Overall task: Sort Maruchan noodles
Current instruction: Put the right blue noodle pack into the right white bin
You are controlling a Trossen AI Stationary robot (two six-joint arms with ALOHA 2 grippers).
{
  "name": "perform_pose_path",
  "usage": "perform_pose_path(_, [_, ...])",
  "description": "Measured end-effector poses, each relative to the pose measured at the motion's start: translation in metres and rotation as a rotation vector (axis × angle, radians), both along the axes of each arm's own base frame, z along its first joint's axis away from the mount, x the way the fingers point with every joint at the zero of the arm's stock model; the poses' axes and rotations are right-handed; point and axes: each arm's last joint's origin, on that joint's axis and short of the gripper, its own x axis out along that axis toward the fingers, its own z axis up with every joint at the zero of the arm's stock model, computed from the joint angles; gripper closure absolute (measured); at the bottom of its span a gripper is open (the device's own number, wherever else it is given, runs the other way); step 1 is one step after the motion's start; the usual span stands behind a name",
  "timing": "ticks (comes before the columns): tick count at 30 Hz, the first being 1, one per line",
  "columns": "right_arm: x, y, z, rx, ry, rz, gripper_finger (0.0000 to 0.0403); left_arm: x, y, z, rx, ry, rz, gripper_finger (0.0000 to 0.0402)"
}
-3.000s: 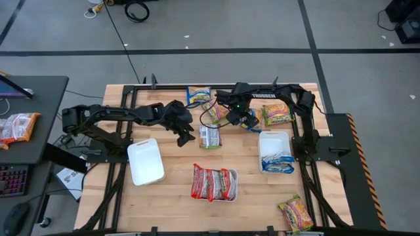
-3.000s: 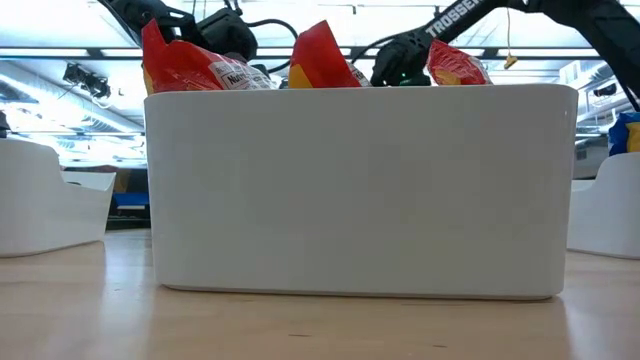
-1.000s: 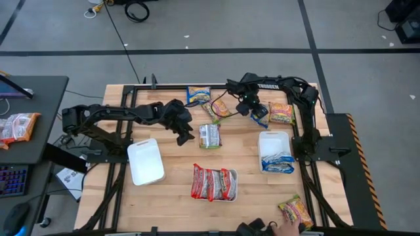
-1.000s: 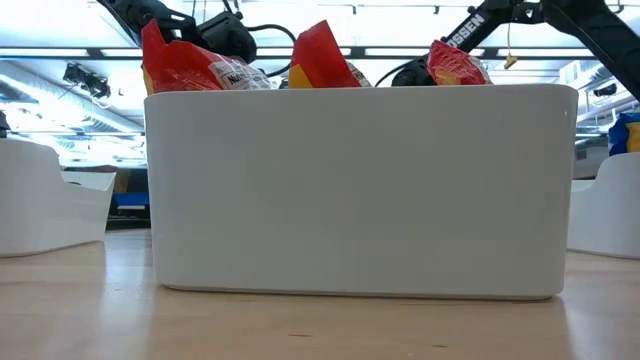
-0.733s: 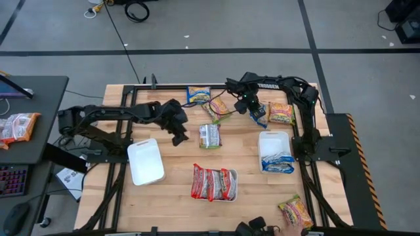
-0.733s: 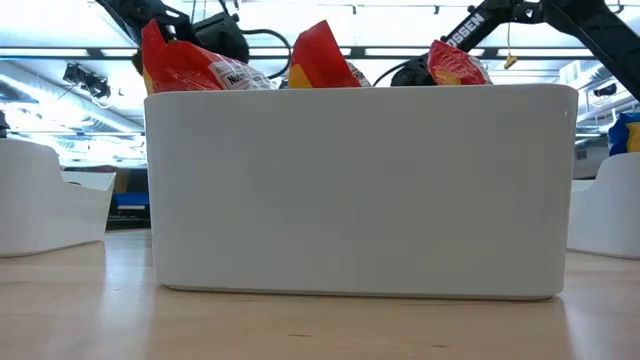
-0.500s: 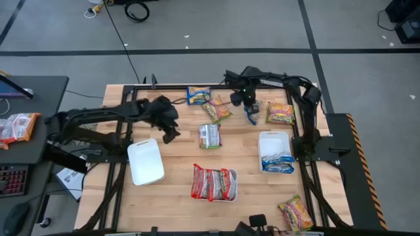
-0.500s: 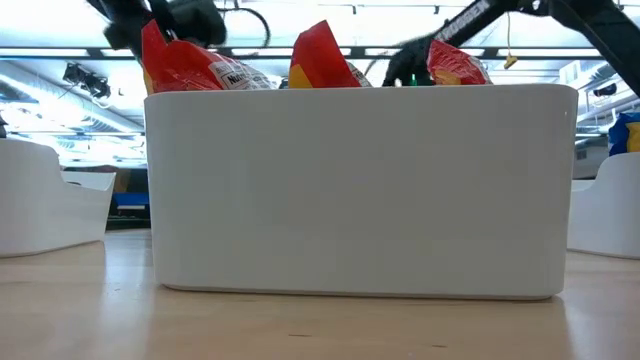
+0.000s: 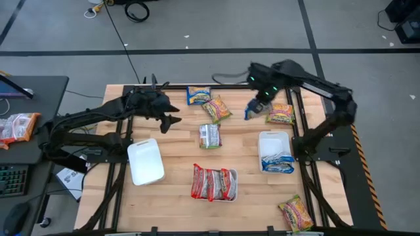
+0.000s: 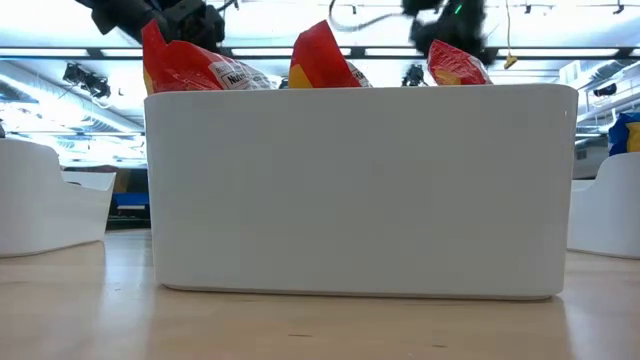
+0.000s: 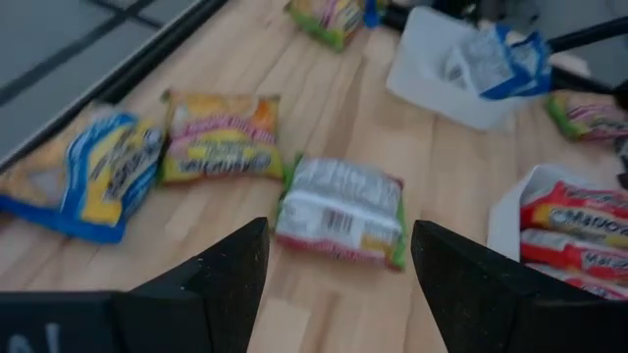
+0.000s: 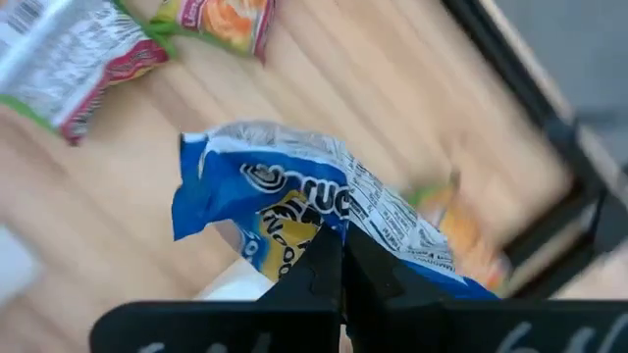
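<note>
Maruchan noodles are partly sorted, by my reading. Red packets (image 9: 214, 183) fill the middle tray (image 9: 234, 195), and the right-hand tray (image 9: 274, 140), which sits just below the right tool (image 9: 251, 111) in the overhead picture, holds blue packets (image 9: 278, 162). The left-hand tray (image 9: 146, 160), near the left tool (image 9: 170, 121), has nothing in it that I can see.

The right tool is pinched tight on a blue-and-yellow packet (image 12: 294, 211) and holds it off the tabletop (image 9: 177, 174); the likely drop is the blue tray beside it. The left tool hangs with its fingers (image 11: 231, 275) spread wide and nothing between them.

Loose packets remain: a blue one (image 9: 198, 95) and a yellow-orange one (image 9: 217, 109) between the two tools, a green-edged one (image 9: 210, 136) lying label-down further out from them, another yellow one (image 9: 281, 114) just beside the right tool, and one (image 9: 295, 213) well apart from both, at the tabletop's near corner. So roughly half the work looks left, with the yellow kind not yet begun.

Only the right wrist view shows the grip clearly, at the packet's crimped edge. The left wrist view gives the printed back of the green-edged packet (image 11: 340, 209), ahead of the open fingers. The table-level view is blocked by the middle tray's wall (image 10: 360, 190), showing only red packet tops (image 10: 320, 55).
</note>
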Motion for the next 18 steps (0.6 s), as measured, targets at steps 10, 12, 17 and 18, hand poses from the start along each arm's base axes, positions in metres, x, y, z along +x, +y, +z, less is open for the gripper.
perform_pose_path(10, [-0.051,0.090,0.003,0.010,-0.099,-0.431,0.0401,0.009,0.003,0.019,0.069,-0.210,-0.025,0.0148])
perform_pose_path(12, [-0.060,0.102,-0.012,-0.004,-0.065,-0.446,0.0401,0.009,0.002,0.020,0.073,-0.217,-0.028,0.0148])
perform_pose_path(17, [-0.078,0.123,-0.052,-0.027,0.047,-0.383,0.0401,0.017,-0.002,0.022,0.060,-0.134,-0.013,0.0148])
perform_pose_path(18, [-0.081,0.127,-0.058,-0.028,0.064,-0.371,0.0401,0.021,-0.004,0.026,0.069,-0.132,-0.009,0.0148])
